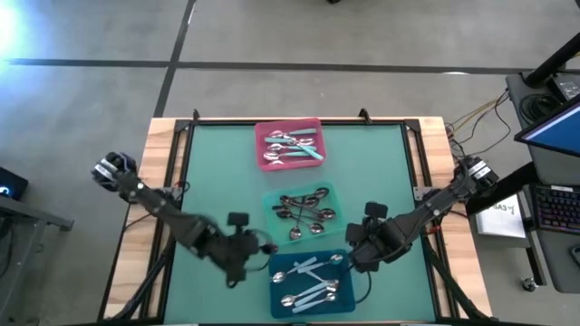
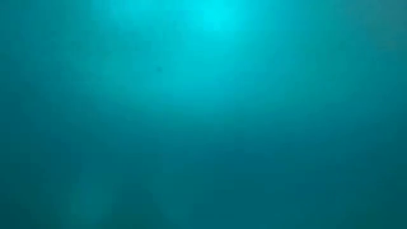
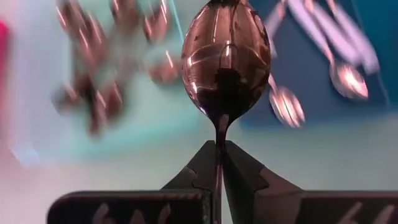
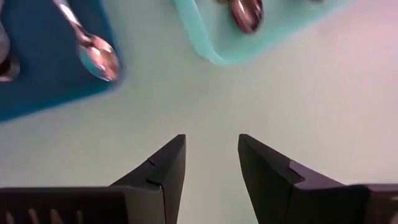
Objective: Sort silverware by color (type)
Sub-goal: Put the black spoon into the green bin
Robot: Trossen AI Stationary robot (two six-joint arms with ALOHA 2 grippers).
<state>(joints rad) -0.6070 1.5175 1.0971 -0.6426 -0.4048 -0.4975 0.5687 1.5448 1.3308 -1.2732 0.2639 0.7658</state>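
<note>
The left gripper (image 3: 219,163), reaching in from nine o'clock, is clamped tight at table centre-bottom, while the right gripper (image 4: 211,163), from three o'clock, hangs parted.

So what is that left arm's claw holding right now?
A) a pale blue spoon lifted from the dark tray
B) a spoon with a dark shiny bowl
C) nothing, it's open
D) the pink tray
B: in the left wrist view the left gripper has its fingers pressed together on the neck of a dark spoon, whose shiny bowl stands up above the fingertips; the right gripper is open and empty over the mat.
</note>
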